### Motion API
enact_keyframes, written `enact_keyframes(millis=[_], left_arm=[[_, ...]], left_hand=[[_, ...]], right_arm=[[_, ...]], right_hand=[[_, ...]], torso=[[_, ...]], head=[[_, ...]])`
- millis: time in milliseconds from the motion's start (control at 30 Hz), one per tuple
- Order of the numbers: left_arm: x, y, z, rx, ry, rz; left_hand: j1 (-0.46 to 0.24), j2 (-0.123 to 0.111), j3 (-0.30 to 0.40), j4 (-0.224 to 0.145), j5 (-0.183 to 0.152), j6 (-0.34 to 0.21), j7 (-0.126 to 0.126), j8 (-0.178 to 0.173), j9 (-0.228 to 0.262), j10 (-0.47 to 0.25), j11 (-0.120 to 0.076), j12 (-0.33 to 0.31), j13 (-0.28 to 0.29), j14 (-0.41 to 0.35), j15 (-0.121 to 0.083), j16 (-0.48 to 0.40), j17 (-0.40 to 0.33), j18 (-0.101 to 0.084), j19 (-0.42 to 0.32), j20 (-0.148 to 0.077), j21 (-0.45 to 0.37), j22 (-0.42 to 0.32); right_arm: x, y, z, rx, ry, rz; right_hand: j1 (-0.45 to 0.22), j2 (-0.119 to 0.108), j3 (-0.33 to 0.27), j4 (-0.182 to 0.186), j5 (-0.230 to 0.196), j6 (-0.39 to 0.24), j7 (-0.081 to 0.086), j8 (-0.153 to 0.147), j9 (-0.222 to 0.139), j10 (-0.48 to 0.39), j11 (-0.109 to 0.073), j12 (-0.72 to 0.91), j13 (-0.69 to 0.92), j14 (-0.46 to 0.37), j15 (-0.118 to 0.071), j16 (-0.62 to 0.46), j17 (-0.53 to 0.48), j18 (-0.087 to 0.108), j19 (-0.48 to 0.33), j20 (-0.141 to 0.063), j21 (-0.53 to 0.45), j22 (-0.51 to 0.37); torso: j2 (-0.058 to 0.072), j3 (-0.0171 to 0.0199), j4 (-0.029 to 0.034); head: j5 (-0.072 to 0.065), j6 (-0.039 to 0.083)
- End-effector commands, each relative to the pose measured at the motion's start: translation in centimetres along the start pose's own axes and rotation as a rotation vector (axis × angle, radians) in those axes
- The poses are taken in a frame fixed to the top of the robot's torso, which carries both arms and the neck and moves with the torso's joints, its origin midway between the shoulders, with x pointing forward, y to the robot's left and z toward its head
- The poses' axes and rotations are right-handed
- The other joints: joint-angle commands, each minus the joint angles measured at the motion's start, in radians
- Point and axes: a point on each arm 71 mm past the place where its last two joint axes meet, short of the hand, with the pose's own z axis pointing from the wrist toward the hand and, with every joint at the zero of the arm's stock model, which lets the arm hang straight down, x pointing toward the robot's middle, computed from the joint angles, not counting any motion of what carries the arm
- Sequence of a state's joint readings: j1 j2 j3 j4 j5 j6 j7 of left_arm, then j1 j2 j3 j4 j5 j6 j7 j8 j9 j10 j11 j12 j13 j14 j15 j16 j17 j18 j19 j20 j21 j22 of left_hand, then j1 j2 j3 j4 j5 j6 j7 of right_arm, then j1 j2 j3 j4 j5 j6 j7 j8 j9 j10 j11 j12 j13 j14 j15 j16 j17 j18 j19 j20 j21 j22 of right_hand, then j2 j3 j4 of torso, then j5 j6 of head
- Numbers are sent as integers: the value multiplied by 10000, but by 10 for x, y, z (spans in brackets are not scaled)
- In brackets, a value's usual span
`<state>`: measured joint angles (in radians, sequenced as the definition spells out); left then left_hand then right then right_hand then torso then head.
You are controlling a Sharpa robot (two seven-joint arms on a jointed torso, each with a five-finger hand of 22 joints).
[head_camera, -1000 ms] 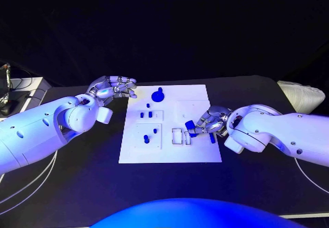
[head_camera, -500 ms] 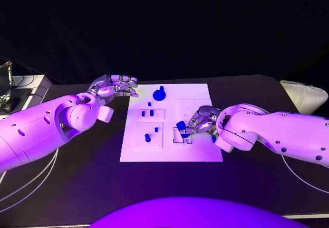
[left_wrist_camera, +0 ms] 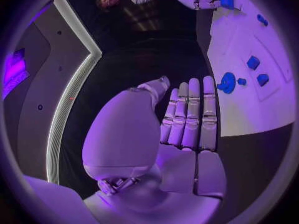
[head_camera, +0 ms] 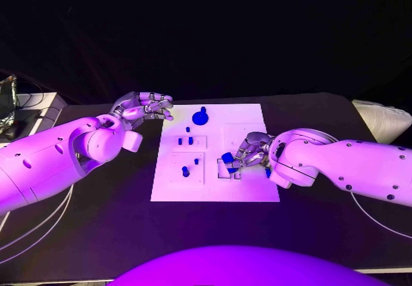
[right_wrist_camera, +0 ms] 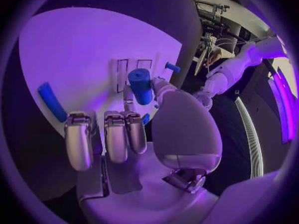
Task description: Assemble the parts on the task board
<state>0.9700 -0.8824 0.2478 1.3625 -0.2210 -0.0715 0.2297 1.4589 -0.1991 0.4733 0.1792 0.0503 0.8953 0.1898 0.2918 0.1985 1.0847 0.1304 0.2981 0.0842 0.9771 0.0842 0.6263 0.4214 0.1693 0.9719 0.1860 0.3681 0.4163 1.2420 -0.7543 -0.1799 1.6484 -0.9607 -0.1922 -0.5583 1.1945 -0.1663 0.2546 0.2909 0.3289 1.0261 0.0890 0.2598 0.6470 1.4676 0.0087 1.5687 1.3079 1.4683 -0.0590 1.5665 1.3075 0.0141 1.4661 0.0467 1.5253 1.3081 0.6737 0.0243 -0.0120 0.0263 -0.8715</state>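
The white task board [head_camera: 249, 190] lies mid-table. My right hand [head_camera: 250, 152] pinches a short blue part [head_camera: 227, 158] between thumb and finger, just over the narrow slots [head_camera: 223, 171] at the board's right-centre. In the right wrist view that blue part [right_wrist_camera: 140, 84] hangs close above the slots [right_wrist_camera: 131, 67]. A long blue bar [right_wrist_camera: 51, 102] lies flat on the board beside the hand. My left hand [head_camera: 141, 108] hovers by the board's far left corner, holding nothing; its fingers [left_wrist_camera: 190, 114] are stretched out side by side.
A round blue knob [head_camera: 200, 117] stands at the board's far edge, with small blue pieces [head_camera: 184, 142] and another [head_camera: 184, 172] set in the left-hand plates. A pale object [head_camera: 386, 119] sits at the table's right edge.
My right hand has carried the blue part slightly leftward, just over the slots. The left hand has stayed where it was.
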Motion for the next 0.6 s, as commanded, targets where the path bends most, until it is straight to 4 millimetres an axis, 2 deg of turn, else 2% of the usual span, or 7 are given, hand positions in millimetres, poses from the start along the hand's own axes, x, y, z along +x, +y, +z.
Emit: enact_keyframes(millis=[33, 600], left_arm=[[2, -1, 0, 117, 77, -85], [1, -1, -1, 100, 73, -79]], left_hand=[[48, 31, -10, -13, 7, 66, 22, -47, -10, -50, -3, -24, 14, -66, -31, 28, 13, 99, -72, 21, -66, -5], [43, 35, -13, -8, 7, 69, 25, -47, -13, -48, -1, -20, 16, -66, -30, 32, 20, 99, -69, 21, -68, -3]], right_arm=[[3, 0, 1, 2, 287, -647], [9, 2, 0, -70, 640, -740]], right_hand=[[-158, -4, 18, 5, -68, 193, -100, -3, 8, 1032, -51, 21, 2629, 1018, -22, 33, 2604, -46, 929, -35, -32, 2501], [-347, -26, 0, 2, -114, 230, -107, 4, 18, 1032, -54, 21, 2629, 1025, -23, 43, 2633, -60, 945, -32, 37, 2519]], torso=[[-3, 7, -2], [-1, 4, 6]], head=[[0, -12], [24, -12]])
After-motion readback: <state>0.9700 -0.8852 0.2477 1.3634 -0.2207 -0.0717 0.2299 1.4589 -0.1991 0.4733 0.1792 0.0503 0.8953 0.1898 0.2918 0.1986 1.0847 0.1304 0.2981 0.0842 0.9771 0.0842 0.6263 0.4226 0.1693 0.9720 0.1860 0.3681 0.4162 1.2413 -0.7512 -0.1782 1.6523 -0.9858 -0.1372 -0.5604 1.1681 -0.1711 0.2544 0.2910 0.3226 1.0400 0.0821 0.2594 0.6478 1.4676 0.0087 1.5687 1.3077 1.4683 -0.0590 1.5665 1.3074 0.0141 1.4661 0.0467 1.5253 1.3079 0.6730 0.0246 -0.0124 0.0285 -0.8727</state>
